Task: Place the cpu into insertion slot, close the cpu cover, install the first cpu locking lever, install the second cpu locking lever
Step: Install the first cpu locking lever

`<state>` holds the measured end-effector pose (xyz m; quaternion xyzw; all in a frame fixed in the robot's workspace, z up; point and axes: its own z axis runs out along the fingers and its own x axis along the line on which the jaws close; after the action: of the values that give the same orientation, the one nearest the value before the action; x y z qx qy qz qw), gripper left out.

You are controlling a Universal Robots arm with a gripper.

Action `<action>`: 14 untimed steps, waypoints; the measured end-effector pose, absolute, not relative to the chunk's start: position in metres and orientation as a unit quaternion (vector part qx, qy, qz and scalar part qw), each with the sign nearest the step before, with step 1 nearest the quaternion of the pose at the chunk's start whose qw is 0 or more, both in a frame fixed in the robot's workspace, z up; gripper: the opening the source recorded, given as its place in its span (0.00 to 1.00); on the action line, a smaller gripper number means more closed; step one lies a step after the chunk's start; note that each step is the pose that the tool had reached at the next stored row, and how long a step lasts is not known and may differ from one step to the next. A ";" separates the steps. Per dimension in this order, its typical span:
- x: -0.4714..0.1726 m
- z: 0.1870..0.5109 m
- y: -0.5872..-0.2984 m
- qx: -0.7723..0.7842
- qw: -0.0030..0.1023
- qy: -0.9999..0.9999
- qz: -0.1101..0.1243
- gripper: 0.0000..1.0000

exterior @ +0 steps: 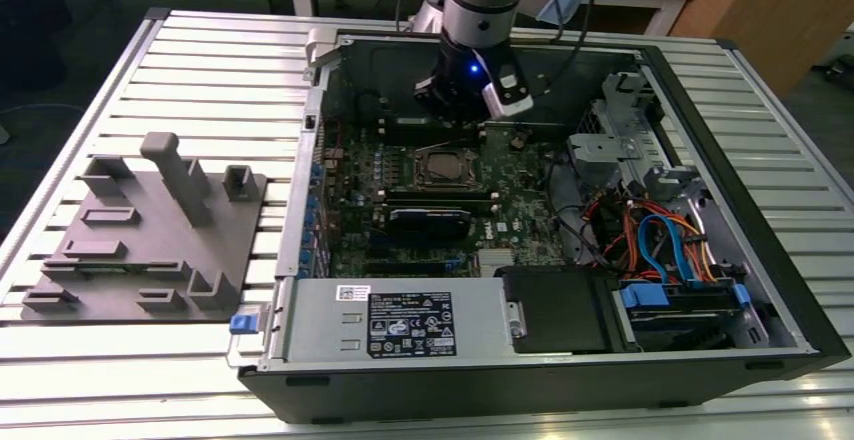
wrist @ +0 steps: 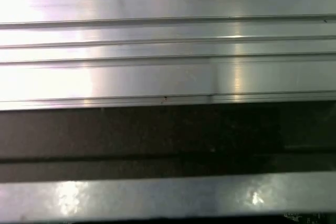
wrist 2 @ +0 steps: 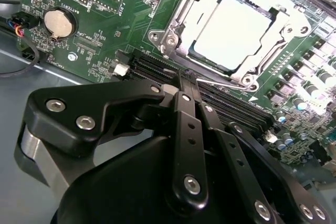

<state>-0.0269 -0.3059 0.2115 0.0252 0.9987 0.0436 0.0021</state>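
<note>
I had the gripper hanging just over the motherboard with its black fingers pressed together and holding nothing (tips above the black memory slots). Just beyond those tips the cpu sat in the insertion slot, the cpu cover lying down around it. In the exterior view, the arm stood inside the open computer case.
</note>
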 end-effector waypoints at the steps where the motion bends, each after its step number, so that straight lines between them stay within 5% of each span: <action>1: -0.027 0.211 -0.306 0.025 0.002 0.999 0.044 0.10; 14: -0.023 0.204 -0.307 0.027 -0.001 0.998 0.048 0.10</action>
<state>-0.0232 -0.3070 0.2038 0.0267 0.9985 0.0480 -0.0015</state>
